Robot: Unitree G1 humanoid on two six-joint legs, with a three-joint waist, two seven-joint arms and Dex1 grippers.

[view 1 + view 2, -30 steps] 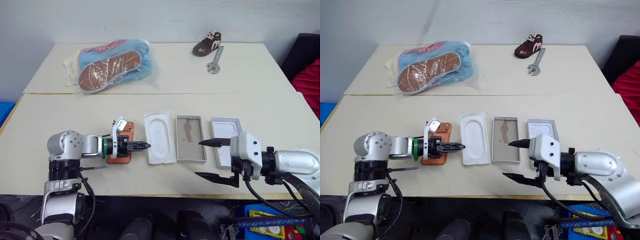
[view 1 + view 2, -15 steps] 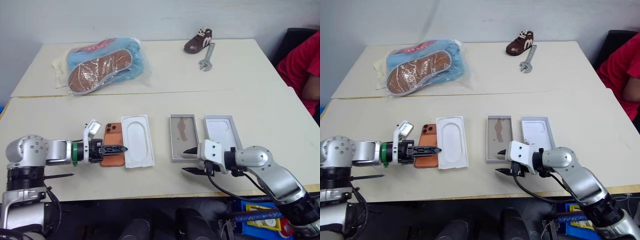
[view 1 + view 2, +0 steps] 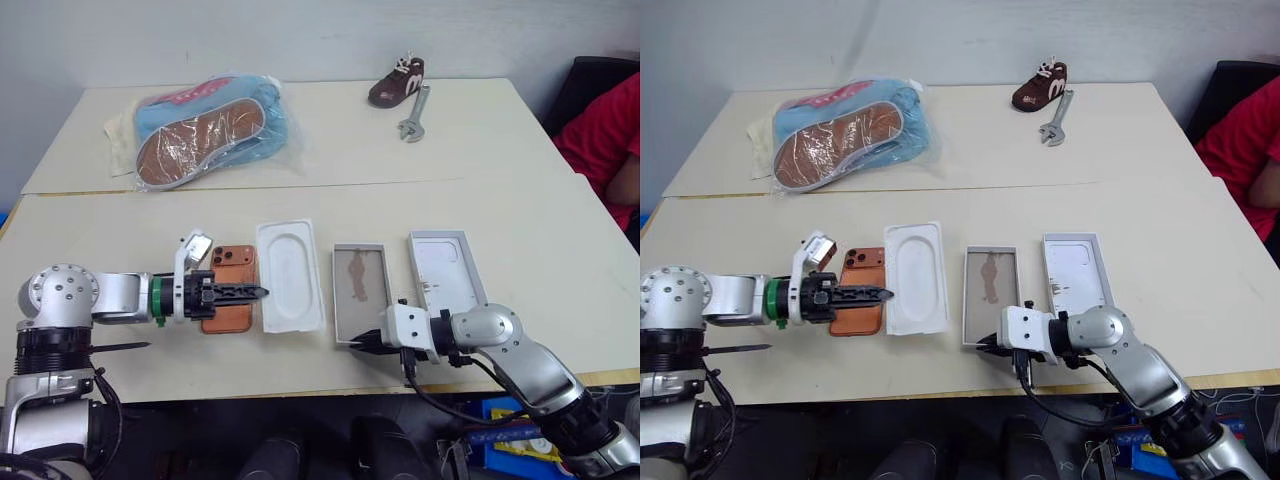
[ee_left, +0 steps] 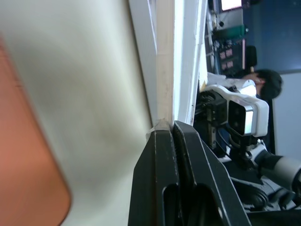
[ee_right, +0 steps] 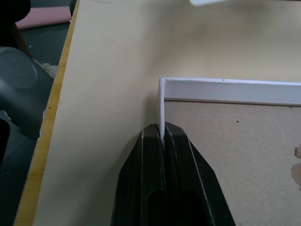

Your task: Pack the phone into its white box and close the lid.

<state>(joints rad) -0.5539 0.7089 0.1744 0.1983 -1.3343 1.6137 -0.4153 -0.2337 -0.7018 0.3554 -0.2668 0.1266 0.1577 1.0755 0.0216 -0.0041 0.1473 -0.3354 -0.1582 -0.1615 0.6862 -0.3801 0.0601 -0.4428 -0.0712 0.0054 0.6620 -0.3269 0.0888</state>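
The orange phone (image 3: 240, 268) lies flat on the table, left of a white insert (image 3: 290, 275) with an oval recess. My left gripper (image 3: 262, 292) reaches across the phone, shut, with its tips at the insert's left edge. I cannot tell whether it pinches that edge. The white box (image 3: 360, 318), with a grey floor and a brown smear, sits right of the insert. The lid (image 3: 445, 270) lies open side up to its right. My right gripper (image 3: 358, 342) is shut on the box's near wall (image 5: 225, 89), close to a corner.
At the back of the table lie shoes in a clear plastic bag (image 3: 205, 125), a small brown shoe (image 3: 393, 85) and a wrench (image 3: 412, 115). A person in red (image 3: 610, 130) sits at the right. The table's front edge (image 3: 300, 388) runs just below my right gripper.
My right gripper came down from open and shut on the box's near wall. The box now sits closer to the insert and farther from the lid. The camera has shifted.
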